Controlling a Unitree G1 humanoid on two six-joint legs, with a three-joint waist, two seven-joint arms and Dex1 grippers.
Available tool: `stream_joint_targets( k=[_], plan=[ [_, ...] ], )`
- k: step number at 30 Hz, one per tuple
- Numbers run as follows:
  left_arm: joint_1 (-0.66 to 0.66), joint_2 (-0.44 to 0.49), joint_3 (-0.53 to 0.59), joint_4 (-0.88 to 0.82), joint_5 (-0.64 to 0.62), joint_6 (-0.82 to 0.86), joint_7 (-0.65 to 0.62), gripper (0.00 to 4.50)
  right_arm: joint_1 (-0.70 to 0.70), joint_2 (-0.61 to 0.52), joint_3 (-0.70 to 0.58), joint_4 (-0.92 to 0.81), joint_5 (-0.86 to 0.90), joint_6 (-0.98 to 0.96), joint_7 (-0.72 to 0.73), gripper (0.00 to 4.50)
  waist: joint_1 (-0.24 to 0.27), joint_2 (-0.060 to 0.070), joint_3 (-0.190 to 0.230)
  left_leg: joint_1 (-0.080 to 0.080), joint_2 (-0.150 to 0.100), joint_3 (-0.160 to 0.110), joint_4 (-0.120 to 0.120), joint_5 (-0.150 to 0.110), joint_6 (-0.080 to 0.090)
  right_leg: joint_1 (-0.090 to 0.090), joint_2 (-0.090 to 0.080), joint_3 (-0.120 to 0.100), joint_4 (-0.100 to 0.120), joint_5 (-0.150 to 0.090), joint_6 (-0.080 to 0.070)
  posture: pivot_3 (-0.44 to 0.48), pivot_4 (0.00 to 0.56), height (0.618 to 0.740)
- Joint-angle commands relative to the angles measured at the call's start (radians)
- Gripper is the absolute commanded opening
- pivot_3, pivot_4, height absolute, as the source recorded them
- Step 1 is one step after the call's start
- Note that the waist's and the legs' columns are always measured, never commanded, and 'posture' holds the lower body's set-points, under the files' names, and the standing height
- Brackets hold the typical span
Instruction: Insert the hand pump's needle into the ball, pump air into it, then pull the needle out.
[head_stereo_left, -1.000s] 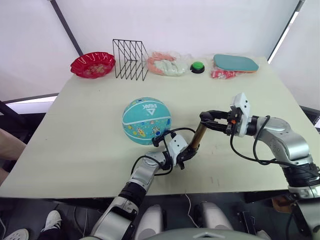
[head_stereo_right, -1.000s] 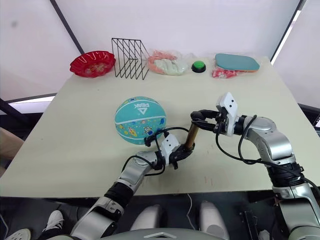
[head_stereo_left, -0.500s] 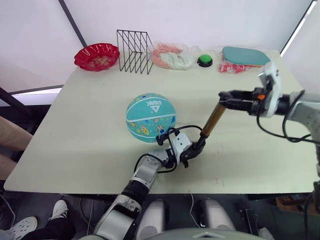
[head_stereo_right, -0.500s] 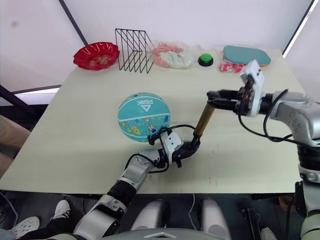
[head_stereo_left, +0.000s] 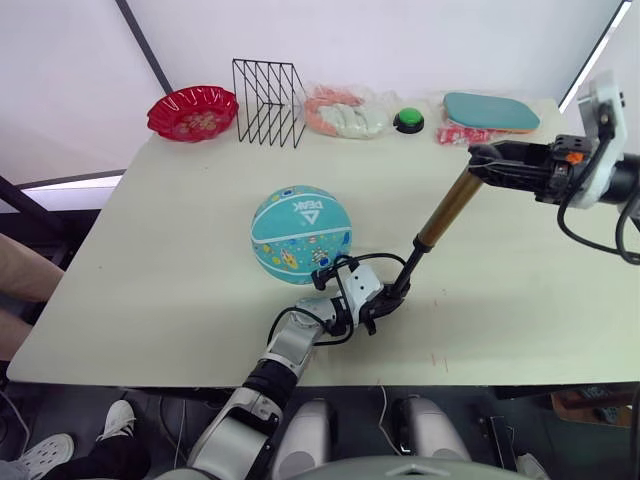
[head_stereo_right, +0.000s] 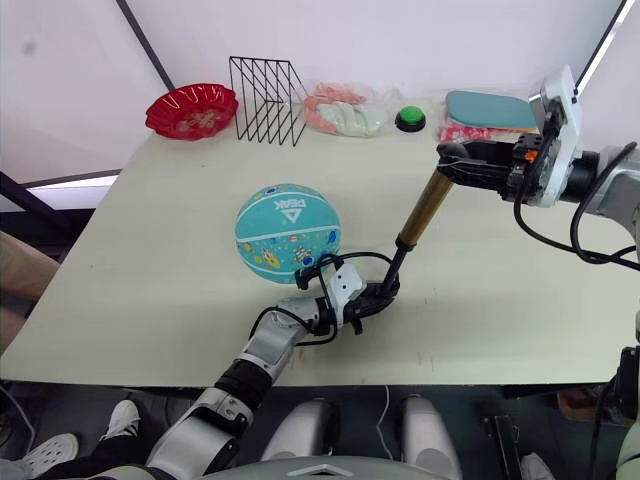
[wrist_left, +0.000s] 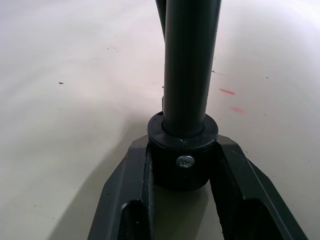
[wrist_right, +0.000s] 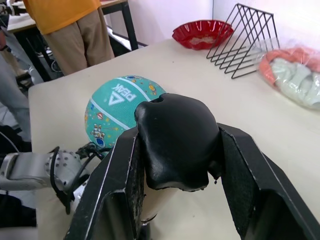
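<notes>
The short hand pump with its gold-bronze barrel (head_stereo_left: 447, 213) stands tilted over the pale surface (head_stereo_left: 160, 260), its long axis running from the black end cap low near the front edge up and away toward the robot's right, where the black T-handle sits. Below the barrel a thin dark rod is drawn out, so the pump is extended. The left pincer (head_stereo_left: 382, 304) is closed on the black end cap (wrist_left: 183, 159), one finger pressed to each side, holding the foot just above or at the surface. The right pincer (head_stereo_left: 483, 158) grips the black T-handle (wrist_right: 175, 141), its two fingers clamped on either side, high above the surface on the right.

From the pump's lower end a thin black hose (head_stereo_left: 372, 258) loops up and over toward the teal-turquoise rubber ball with white wavy lines and cartoon prints (head_stereo_left: 300, 234). The hose ends at the ball's lower near side; the needle itself is too small to make out there. The ball rests on the surface just beyond the left pincer, white logo facing up.

Along the far edge sit a red bowl (head_stereo_left: 193, 112), a black wire rack (head_stereo_left: 268, 88), a clear bag of pink and pale items (head_stereo_left: 343, 113), a green button on a black base (head_stereo_left: 408, 120) and a teal paddle (head_stereo_left: 490, 110). In the right wrist view a person in an orange top (wrist_right: 62, 20) stands past the surface.
</notes>
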Motion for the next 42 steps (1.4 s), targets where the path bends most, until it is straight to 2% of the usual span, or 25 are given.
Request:
stream_joint_targets(
  k=[1,4,6,11,14,18,29,37,42],
  plan=[
    [0.055,0.042,0.000,0.108,0.040,0.065,0.017,1.04,0.094,0.040,0.114,0.002,-0.085,-0.053,0.007,1.58,-0.002,-0.002,-0.002,0.001,0.000,0.000,0.000,0.000,0.000,0.001,0.000,0.000,0.000,0.000,0.000,0.000,0.150,0.740],
    [0.055,0.043,0.000,0.099,0.040,0.070,0.018,1.04,0.169,0.101,0.198,0.005,-0.140,-0.109,0.004,1.58,-0.005,-0.009,-0.007,0.010,0.002,0.000,-0.001,0.000,0.000,0.009,0.002,0.000,0.000,0.000,0.000,0.000,0.150,0.740],
    [0.055,0.043,0.002,0.095,0.041,0.073,0.019,1.04,0.197,0.122,0.228,-0.001,-0.164,-0.132,0.006,1.58,-0.007,-0.009,-0.007,0.018,0.004,0.000,-0.001,0.000,0.000,0.016,0.004,0.000,-0.001,-0.002,0.001,0.000,0.150,0.740],
    [0.061,0.043,0.007,0.078,0.039,0.083,0.023,1.04,0.292,0.206,0.368,0.043,-0.278,-0.219,0.004,1.58,-0.010,-0.012,-0.019,0.019,0.007,-0.001,-0.002,0.000,0.000,0.017,0.007,0.001,-0.001,-0.004,0.002,0.000,0.150,0.740],
    [0.064,0.042,0.005,0.069,0.039,0.088,0.025,1.04,0.324,0.240,0.416,0.070,-0.337,-0.263,0.010,1.58,-0.013,-0.010,-0.023,0.021,0.007,-0.001,-0.004,0.000,0.000,0.018,0.008,0.001,-0.001,-0.003,-0.002,0.000,0.150,0.740],
    [0.073,0.042,0.004,0.053,0.040,0.095,0.029,1.04,0.361,0.279,0.488,0.074,-0.414,-0.314,0.004,1.58,-0.017,-0.010,-0.024,0.030,0.007,0.000,-0.009,0.000,0.000,0.025,0.007,0.002,-0.001,-0.006,-0.001,0.000,0.150,0.740],
    [0.095,0.056,0.010,0.026,0.041,0.106,0.025,1.04,0.367,0.322,0.481,-0.081,-0.404,-0.270,-0.014,1.58,-0.025,-0.008,-0.031,0.034,0.012,0.000,-0.015,0.000,0.000,0.026,0.012,0.001,-0.002,-0.009,-0.005,0.000,0.150,0.740],
    [0.102,0.057,0.008,0.000,0.045,0.120,0.025,1.04,0.363,0.349,0.460,-0.060,-0.428,-0.264,-0.022,1.58,-0.026,-0.007,-0.031,0.034,0.012,0.000,-0.016,0.000,0.000,0.025,0.011,0.001,-0.002,-0.010,-0.006,0.000,0.150,0.740],
    [0.119,0.089,0.025,-0.071,0.027,0.139,0.001,1.04,0.319,0.347,0.419,-0.068,-0.408,-0.241,-0.029,1.58,-0.030,-0.007,-0.026,0.034,0.014,0.000,-0.017,-0.001,0.000,0.023,0.011,0.001,-0.002,-0.010,-0.006,0.000,0.150,0.740]
  ],
)
